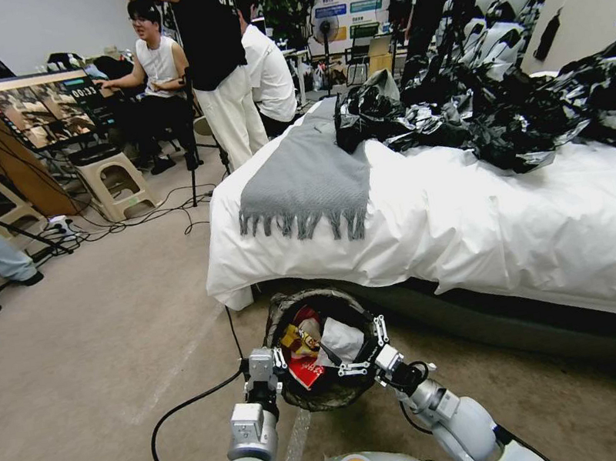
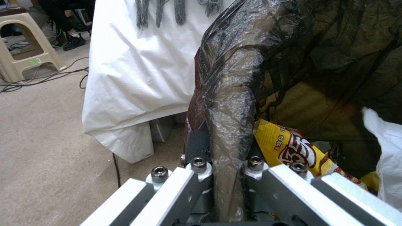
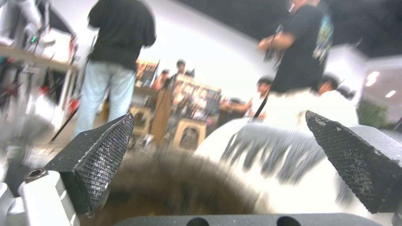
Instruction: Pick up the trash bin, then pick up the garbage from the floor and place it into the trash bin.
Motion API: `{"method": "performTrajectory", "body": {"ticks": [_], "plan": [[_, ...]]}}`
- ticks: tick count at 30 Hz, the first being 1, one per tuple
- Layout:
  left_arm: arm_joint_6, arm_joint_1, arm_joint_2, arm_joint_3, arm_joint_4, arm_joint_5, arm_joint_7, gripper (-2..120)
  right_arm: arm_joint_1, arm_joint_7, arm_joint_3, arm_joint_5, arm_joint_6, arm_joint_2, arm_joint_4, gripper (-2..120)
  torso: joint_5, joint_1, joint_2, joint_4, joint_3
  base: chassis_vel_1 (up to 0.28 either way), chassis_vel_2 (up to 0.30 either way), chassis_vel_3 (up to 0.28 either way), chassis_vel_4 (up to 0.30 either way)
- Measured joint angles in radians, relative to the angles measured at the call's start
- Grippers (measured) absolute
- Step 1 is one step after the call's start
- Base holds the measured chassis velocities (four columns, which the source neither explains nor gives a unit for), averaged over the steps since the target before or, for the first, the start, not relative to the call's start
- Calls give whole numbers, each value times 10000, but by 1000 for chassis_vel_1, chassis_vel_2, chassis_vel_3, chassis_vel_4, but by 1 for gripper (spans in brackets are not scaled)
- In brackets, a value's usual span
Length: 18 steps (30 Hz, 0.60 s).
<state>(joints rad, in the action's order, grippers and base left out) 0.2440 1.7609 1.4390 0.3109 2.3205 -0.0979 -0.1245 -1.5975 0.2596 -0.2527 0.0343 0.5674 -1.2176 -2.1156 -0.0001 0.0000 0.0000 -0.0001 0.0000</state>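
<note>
Trash bin (image 1: 319,349) front and centre in the head view, held up just ahead of the robot's torso, right beside the foot of the bed (image 1: 480,234) with its white sheet and grey fringed throw (image 1: 307,176). Its dark bag liner is folded over the rim, and inside sits the garbage (image 1: 313,350): a yellow packet, a red wrapper, crumpled white paper. Left gripper (image 1: 268,369) is at the bin's left rim, right gripper (image 1: 369,345) hangs at the right side of the rim, fingers spread. A heap of black plastic bags (image 1: 506,105) lies farther up the bed. Over to the left wrist view: the left gripper (image 2: 226,171) is clamped on the bag-covered rim of the trash bin (image 2: 230,94), one finger outside the wall, one inside, and a yellow packet (image 2: 289,147) of the garbage lies just past the inner finger, white paper beside it. A beige stool stands well off on the floor. Right wrist view now: the right gripper (image 3: 218,153) shows both textured fingers (image 3: 96,157) wide apart with nothing between them, the bin's dark rim blurred just below.
</note>
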Motion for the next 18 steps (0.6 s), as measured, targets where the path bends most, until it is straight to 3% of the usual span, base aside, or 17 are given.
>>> {"method": "performTrajectory", "body": {"ticks": [7, 11, 18], "plan": [[12, -33, 32, 67, -73, 58, -25, 0, -154, -254, -404, -67, 147, -320, -374, 100, 3, 0, 1, 5, 0, 0, 0, 0, 0], [34, -43, 21, 159, -41, 162, -55, 0, -496, -832, -1297, -65, 372, -782, -332, 100, 1, 0, 1, 0, -1, 0, 0, 0, 0], [90, -37, 17, 108, 0, 239, -133, 0, -740, -1907, -1800, -141, 418, -1130, -23, 100, 2, 0, 1, 0, 0, 0, 0, 0, 0]]}}
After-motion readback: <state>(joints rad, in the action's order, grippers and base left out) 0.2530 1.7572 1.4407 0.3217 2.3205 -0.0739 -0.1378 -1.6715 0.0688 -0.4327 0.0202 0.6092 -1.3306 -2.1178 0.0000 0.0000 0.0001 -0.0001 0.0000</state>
